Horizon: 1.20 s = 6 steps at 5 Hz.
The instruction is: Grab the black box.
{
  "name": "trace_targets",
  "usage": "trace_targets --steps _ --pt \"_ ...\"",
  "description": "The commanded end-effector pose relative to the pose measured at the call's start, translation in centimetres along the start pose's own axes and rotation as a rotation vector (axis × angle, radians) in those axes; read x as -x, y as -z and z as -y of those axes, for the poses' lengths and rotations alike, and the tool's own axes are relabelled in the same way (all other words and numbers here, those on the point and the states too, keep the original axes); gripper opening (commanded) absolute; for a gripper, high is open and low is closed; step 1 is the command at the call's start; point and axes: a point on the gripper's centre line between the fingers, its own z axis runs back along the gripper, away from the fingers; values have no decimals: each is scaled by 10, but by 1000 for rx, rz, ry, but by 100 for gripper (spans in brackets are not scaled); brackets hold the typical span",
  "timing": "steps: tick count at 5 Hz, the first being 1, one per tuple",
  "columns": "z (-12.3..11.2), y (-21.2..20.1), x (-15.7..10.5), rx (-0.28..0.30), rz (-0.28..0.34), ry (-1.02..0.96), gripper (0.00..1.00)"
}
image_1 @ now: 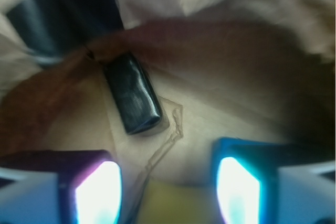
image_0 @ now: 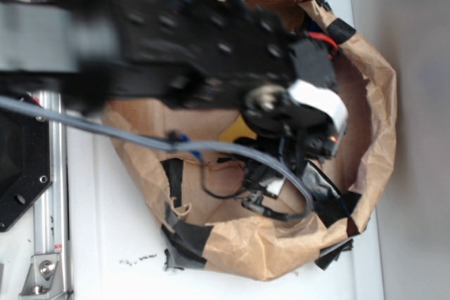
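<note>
**Black box inside the paper bag, hand spread above it**

Blurred badly in the exterior view: robot arm (image_0: 176,33), covering most of the brown paper bag (image_0: 365,124) from above. Partly hidden there by the arm and a grey cable (image_0: 105,130): the black box itself. Only glimpsed under the arm, inside the bag: something yellow (image_0: 235,131) and something blue (image_0: 184,138), too small to name. Patched along the bag's rim with black tape (image_0: 186,240). Cut off at the frame edge, left of the bag on the white table (image_0: 105,244): a black plate (image_0: 17,173) and a metal rail (image_0: 50,173).

Seen from the wrist: black box (image_1: 134,95) lying on the bag's floor, glossy, rounded at the edges, tilted diagonally, close under a taped fold of the bag wall. Hand (image_1: 168,187) held wide open, gripping nothing, fingers (image_1: 97,192) clear of the box. Soft and out of focus throughout.
</note>
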Motion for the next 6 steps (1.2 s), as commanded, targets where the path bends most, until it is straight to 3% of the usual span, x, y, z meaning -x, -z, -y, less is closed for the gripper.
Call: trace_targets --steps 1,2,3,4,5,6 --pt "56 31 -45 4 34 259 100" --pt "57 50 -44 -1 0 296 100" --pt "51 47 -41 -16 -19 241 0" --pt "38 3 -31 -4 16 127 0" --pt "23 -54 -15 -56 88 -50 0" --pt "15 -109 -2 -45 41 -322 0"
